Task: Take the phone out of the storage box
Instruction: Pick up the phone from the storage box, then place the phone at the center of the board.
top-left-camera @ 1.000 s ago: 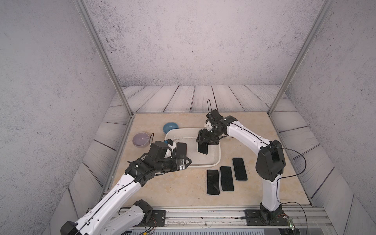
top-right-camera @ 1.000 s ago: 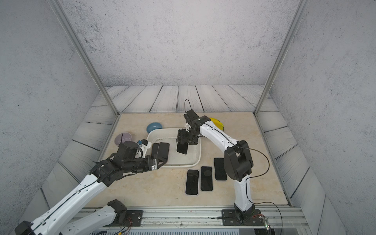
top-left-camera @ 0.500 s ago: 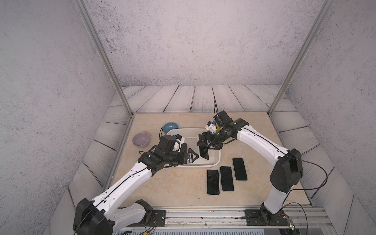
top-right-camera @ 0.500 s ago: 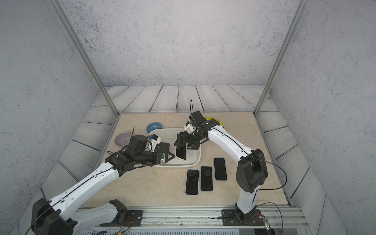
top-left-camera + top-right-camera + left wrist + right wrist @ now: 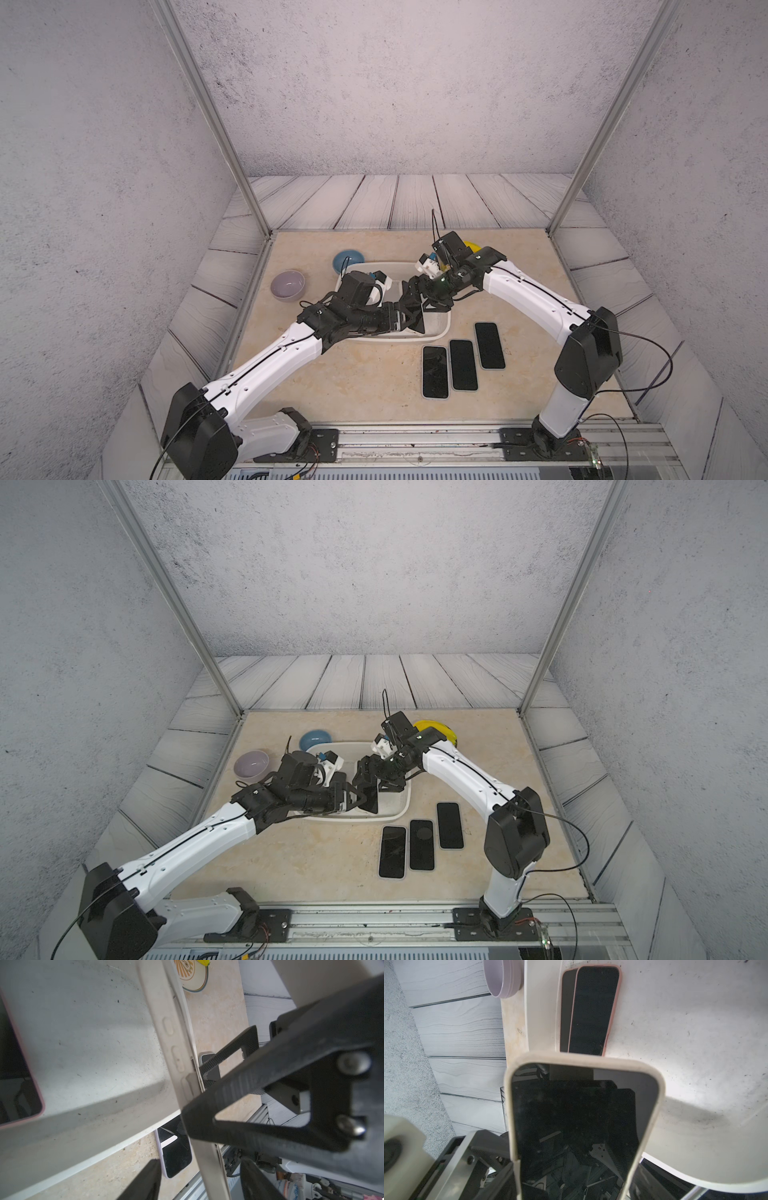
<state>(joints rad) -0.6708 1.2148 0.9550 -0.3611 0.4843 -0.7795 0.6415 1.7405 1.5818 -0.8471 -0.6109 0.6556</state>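
Right fingers [image 5: 209, 1118] clamp the phone [image 5: 577, 1118] by its long edges: cream rubbery case, glossy black screen, rounded corners. It hangs over the storage box [image 5: 695, 1043], speckled white plastic. Left fingers [image 5: 143, 1184] straddle it, parted.

White arms [image 5: 266, 365] with black joints [image 5: 588, 365], thin black cables [image 5: 642, 337], silver screws [image 5: 353, 1062] on textured black jaws.
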